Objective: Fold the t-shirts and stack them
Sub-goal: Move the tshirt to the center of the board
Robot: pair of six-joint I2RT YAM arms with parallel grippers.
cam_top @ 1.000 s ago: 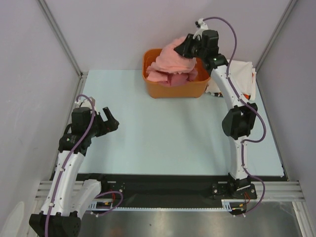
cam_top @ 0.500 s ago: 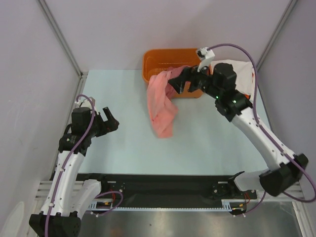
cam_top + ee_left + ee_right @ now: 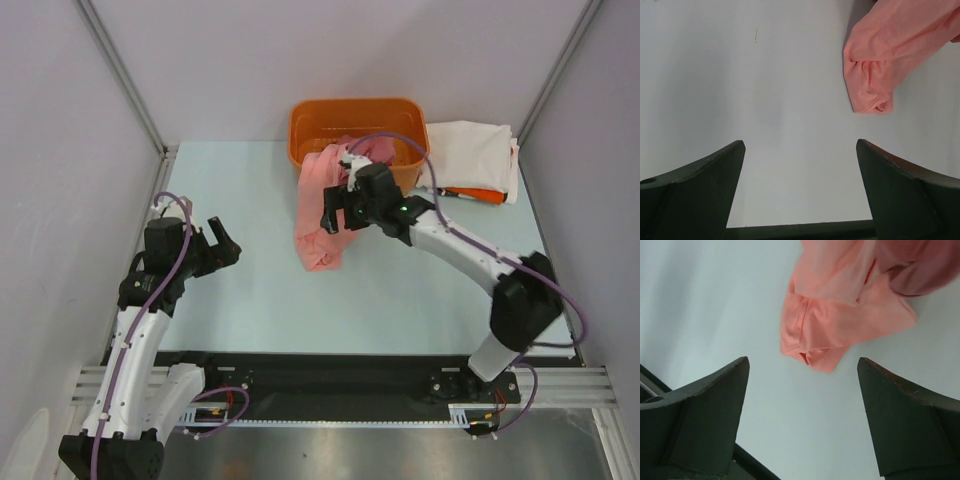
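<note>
Evidently the salmon-pink t-shirt [image 3: 316,205] is limp and light; best pinched at its bunched end. The left gripper [image 3: 224,241] and right gripper [image 3: 335,214] both gape, empty.

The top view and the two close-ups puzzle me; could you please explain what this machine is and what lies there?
These are two robot arms bolted to a table. One camera looks down from above; the other two ride on the wrists, showing each claw's own dark fingers. The left claw and the right claw are open and empty. A salmon-pink t-shirt trails from an orange tub onto the table, near the right claw. A cream-white t-shirt, folded, lies on an orange one at the right.
</note>
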